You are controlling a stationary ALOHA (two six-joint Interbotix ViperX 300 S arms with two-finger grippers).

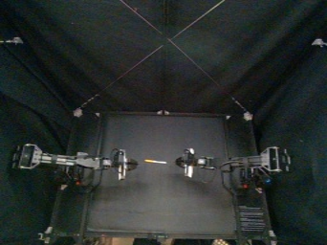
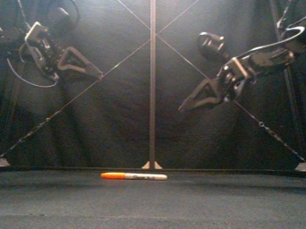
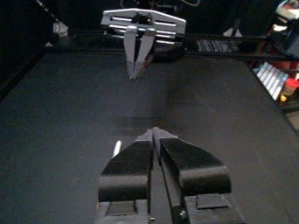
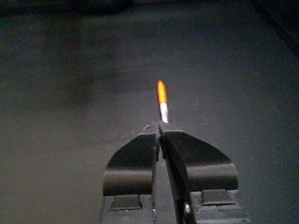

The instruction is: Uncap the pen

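- Pen (image 2: 134,176): lies flat on the tabletop (image 2: 227,201), near its middle and a little toward the left edge. It runs lengthwise parallel to the front edge.
- From the front the pen shows an orange end toward the left edge and a pale barrel running to the end toward the right edge. It looks to be in one piece, but where the cap joins is too small to make out.
- Left gripper (image 2: 96,70): held high above the tabletop on the left side, clear of the pen. In the left wrist view its jaws are pressed together with nothing between them.
- Right gripper (image 2: 187,106): also raised, on the right side and tilted down toward the middle. In the right wrist view the jaws are closed and empty, and the pen lies just past their tips.
- From above, the pen sits between the two grippers and neither touches it.
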